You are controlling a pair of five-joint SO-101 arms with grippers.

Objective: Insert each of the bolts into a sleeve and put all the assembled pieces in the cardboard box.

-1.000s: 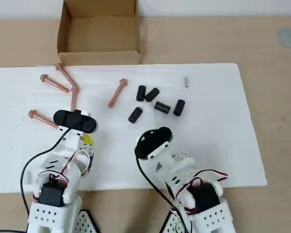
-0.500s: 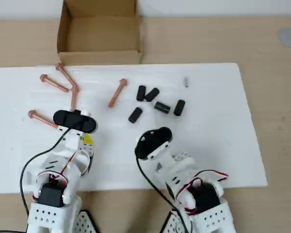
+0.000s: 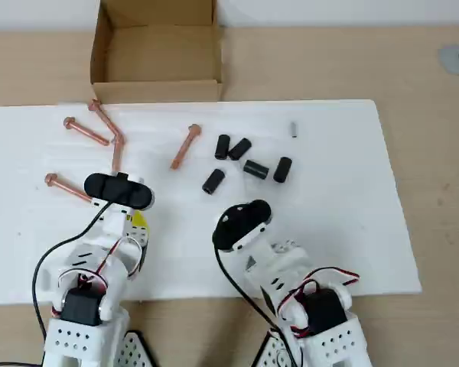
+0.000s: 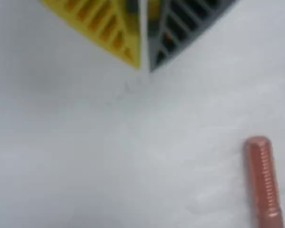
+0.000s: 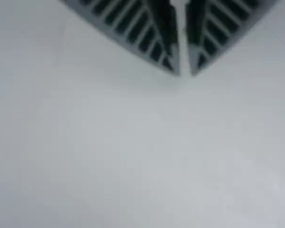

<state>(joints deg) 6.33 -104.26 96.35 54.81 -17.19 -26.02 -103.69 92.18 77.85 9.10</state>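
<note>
Several copper bolts (image 3: 185,147) lie on the white sheet (image 3: 344,214), most of them at its left. Several black sleeves (image 3: 248,162) are scattered at its middle. The open cardboard box (image 3: 157,53) stands behind the sheet. My left gripper (image 4: 144,66) hovers low over the sheet, shut and holding nothing, with the threaded end of a bolt (image 4: 262,180) close by. In the high view that arm (image 3: 116,191) sits beside the nearest bolt (image 3: 66,186). My right gripper (image 5: 183,71) is shut over bare sheet. Its arm (image 3: 243,222) is just in front of the sleeves.
A small grey pin (image 3: 294,130) lies on the sheet behind the sleeves. The wooden table (image 3: 428,153) surrounds the sheet, with a grey disc (image 3: 457,58) at its far right. Both arm bases stand at the table's front edge.
</note>
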